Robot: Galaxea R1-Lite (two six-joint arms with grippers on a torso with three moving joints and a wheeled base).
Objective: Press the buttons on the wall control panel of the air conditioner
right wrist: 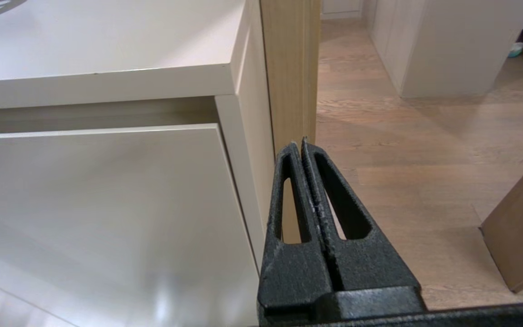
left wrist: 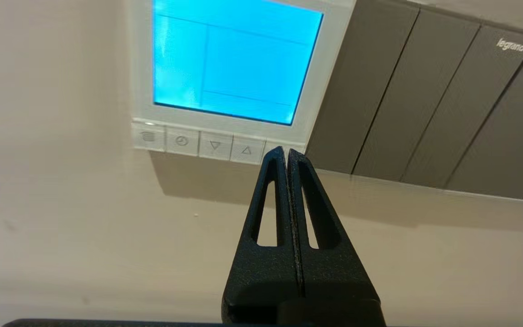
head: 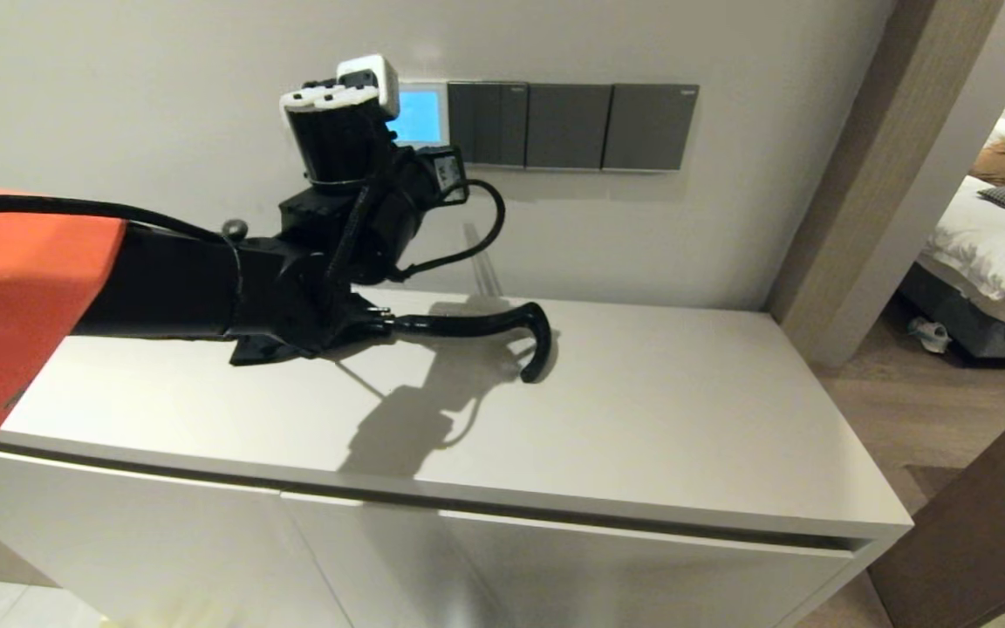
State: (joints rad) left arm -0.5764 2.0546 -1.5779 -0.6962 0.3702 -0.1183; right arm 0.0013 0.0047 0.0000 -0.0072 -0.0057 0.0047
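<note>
The white control panel [left wrist: 141,68] hangs on the wall with its screen lit blue; it also shows in the head view [head: 420,113], partly hidden by my left wrist. A row of pale buttons [left wrist: 198,144] runs along its bottom edge. My left gripper [left wrist: 285,151] is shut and empty. Its tips sit over the button at the end of the row nearest the dark switch plates, hiding most of it; I cannot tell if they touch it. My right gripper [right wrist: 300,144] is shut and empty, low beside the cabinet's end, out of the head view.
Dark grey switch plates [head: 568,126] adjoin the panel on the wall. A white cabinet [head: 642,419] stands below it. A wooden door frame [head: 860,174] and a doorway to a bedroom lie to the right.
</note>
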